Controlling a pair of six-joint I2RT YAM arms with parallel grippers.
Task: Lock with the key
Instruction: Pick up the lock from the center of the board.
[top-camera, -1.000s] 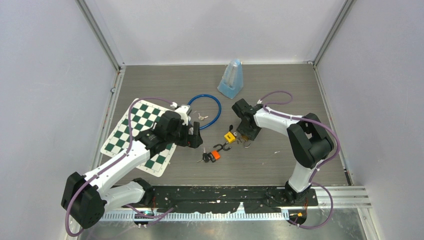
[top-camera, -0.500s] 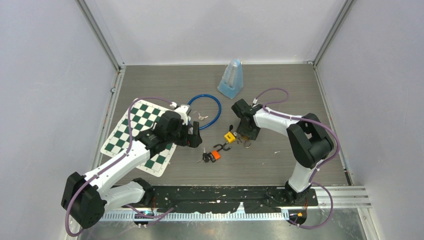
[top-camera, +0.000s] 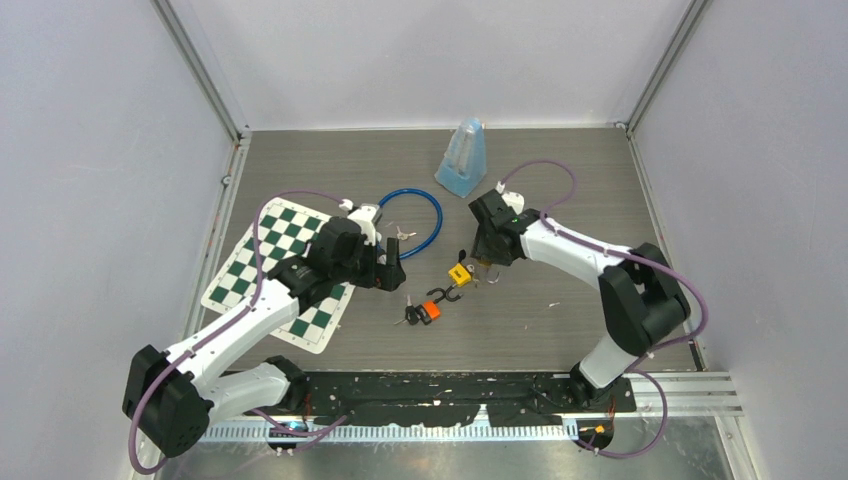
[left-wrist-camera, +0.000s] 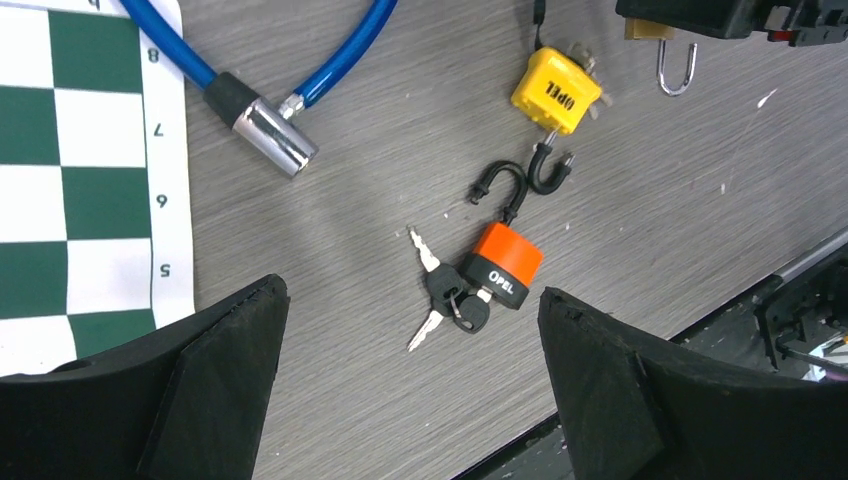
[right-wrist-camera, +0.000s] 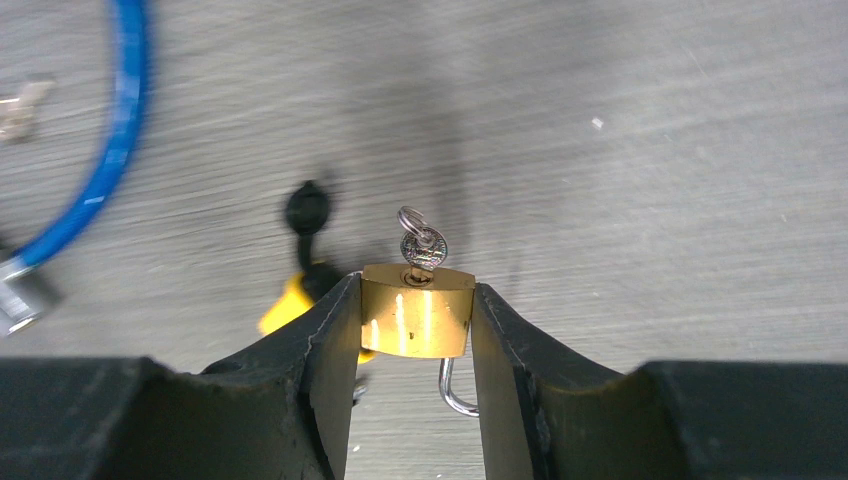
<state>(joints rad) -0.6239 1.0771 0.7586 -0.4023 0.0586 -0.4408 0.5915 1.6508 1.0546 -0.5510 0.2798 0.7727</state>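
Fingers (right-wrist-camera: 325, 380) of the right claw (right-wrist-camera: 415, 298) are black, smooth and wedge-shaped. They squeeze a little brass padlock (right-wrist-camera: 415, 322) from both sides. The padlock is a shiny gold block with rounded corners. A small silver key (right-wrist-camera: 421, 246) with a ring on its end sticks out of the keyhole and points away from the claw. A thin silver hoop (right-wrist-camera: 452, 392) comes out of the other end of the padlock. Only a hooked bit of it shows, so I cannot tell if it is clicked shut. This claw and its padlock are near the middle of the table, just beside a yellow padlock (left-wrist-camera: 555, 92), which is a boxy block with a black hoop.

The left claw (left-wrist-camera: 410, 295) is spread wide apart and holds nothing. Out in front of it lies an orange padlock (left-wrist-camera: 503, 264). It is boxy with a black band, and its black hoop is right up against the yellow one's hoop. Two black-headed keys (left-wrist-camera: 447, 293) lie touching the orange padlock.

Farther out is a blue cable (left-wrist-camera: 345, 45), bendy and shiny, with a silver metal end. A green and white checked mat (left-wrist-camera: 90, 180) lies flat to the left. A pale blue pointy box (top-camera: 462, 157) stands near the back. The table (left-wrist-camera: 700, 210) is grey with wood-like streaks. Plain pale walls (top-camera: 420, 60) close in the space.
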